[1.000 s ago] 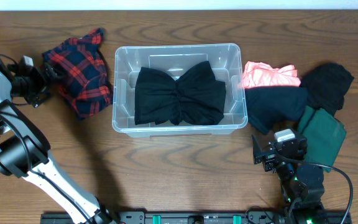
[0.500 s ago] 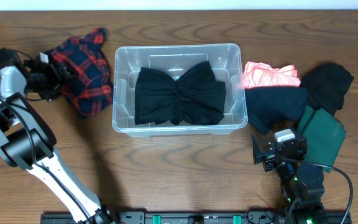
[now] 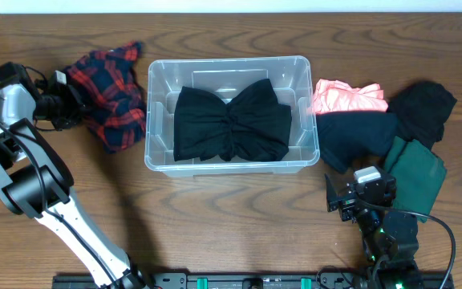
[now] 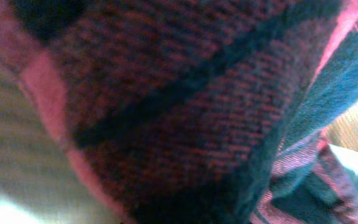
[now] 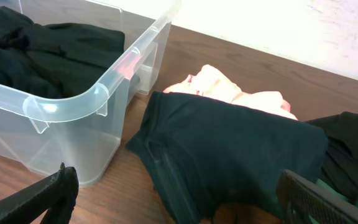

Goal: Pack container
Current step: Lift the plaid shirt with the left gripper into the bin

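Observation:
The clear container (image 3: pixel 157 152) stands mid-table with a folded black garment (image 3: pixel 231 120) inside it. A red-and-navy plaid shirt (image 3: pixel 112 100) lies bunched to its left. My left gripper (image 3: pixel 68 106) is at the shirt's left edge, shut on the cloth. In the left wrist view the plaid shirt (image 4: pixel 166 99) fills the frame and hides the fingers. My right gripper (image 3: pixel 340 202) rests low at the front right, open and empty. In the right wrist view my right gripper (image 5: pixel 179 202) faces a dark navy garment (image 5: pixel 241 149), with the container's corner (image 5: pixel 73 137) to the left.
Right of the container lie a pink garment (image 3: pixel 347 96), a dark navy one (image 3: pixel 358 138), a black one (image 3: pixel 422 108) and a folded green one (image 3: pixel 415 172). The pink garment (image 5: pixel 229 90) pokes out behind the navy one. Bare wood runs along the front.
My left gripper has pushed right into the plaid shirt's edge and closed on it. The shirt has bunched and shifted slightly. The right arm has not moved.

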{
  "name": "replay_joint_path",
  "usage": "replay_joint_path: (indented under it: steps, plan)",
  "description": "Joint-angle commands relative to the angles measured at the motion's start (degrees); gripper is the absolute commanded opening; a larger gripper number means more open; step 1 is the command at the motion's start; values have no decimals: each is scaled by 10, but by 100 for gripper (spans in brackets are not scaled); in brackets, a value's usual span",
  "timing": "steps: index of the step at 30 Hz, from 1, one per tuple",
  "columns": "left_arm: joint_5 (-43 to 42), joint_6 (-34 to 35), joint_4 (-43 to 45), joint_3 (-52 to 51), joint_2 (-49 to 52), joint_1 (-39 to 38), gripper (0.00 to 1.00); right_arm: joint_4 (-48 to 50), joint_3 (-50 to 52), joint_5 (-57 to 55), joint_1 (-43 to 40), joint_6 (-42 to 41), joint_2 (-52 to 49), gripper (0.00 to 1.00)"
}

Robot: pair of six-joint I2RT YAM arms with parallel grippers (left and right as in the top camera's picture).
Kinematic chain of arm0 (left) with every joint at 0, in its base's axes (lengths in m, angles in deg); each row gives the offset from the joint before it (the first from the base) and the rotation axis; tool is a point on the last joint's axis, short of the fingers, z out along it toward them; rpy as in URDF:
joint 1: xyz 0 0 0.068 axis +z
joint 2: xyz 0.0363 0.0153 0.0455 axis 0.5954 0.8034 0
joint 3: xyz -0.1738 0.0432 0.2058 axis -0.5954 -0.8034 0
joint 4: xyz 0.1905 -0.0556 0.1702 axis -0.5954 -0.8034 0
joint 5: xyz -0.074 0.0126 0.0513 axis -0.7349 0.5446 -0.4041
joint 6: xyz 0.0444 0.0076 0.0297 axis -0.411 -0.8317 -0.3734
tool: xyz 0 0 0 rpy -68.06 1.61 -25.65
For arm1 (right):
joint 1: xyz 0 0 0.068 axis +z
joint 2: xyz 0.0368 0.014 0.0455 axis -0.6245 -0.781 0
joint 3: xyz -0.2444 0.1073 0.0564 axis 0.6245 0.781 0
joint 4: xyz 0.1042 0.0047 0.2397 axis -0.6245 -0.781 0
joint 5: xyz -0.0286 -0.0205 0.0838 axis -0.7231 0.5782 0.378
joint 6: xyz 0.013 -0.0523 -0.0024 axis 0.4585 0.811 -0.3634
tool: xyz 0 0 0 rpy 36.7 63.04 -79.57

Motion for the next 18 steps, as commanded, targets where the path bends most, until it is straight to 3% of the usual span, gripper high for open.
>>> replay_joint_path:
  steps: [1, 10, 18]
  plan:
    - [-40, -31, -18, 44, -70, 9, 6, 1, 2, 2, -5, -6, 0, 99]
    - [-69, -19, -29, 96, -259, -20, 6, 1, 2, 2, -5, -6, 0, 99]
    - [-157, 0, -29, 96, -324, -151, 6, 1, 2, 2, -5, -7, 0, 99]
